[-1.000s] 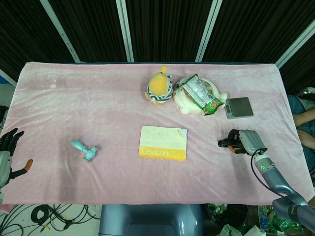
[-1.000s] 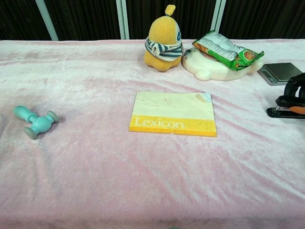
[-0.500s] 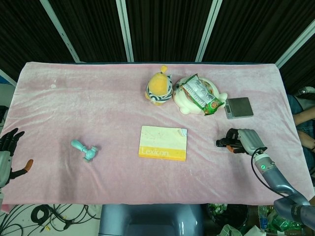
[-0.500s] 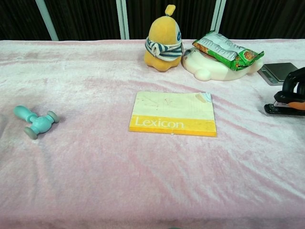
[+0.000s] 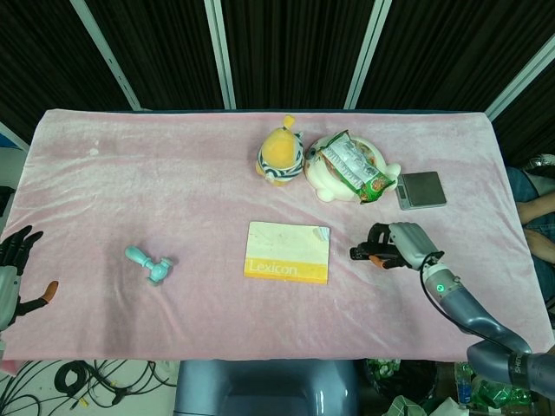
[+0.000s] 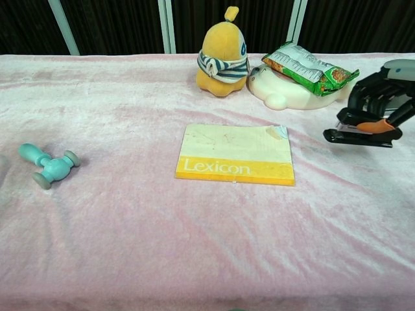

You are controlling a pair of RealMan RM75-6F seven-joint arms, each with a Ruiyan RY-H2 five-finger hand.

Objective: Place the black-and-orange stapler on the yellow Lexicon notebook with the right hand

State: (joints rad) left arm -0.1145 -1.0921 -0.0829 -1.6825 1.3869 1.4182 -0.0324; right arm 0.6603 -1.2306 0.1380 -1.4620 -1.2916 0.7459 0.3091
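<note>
My right hand (image 5: 404, 244) (image 6: 379, 97) grips the black-and-orange stapler (image 5: 368, 255) (image 6: 358, 131) and carries it just above the pink cloth, a little to the right of the yellow Lexicon notebook (image 5: 288, 251) (image 6: 235, 154). The stapler's nose points left toward the notebook, and a gap still shows between them. The notebook lies flat at the table's middle with nothing on it. My left hand (image 5: 16, 264) hangs at the far left edge, fingers spread, holding nothing.
A yellow plush toy (image 5: 280, 152) and a white plush with a green snack bag (image 5: 350, 165) sit behind the notebook. A grey scale (image 5: 421, 189) lies at the right. A teal toy (image 5: 149, 263) lies on the left of the cloth.
My right hand has lifted the stapler and carried it left toward the notebook. The left hand has not moved.
</note>
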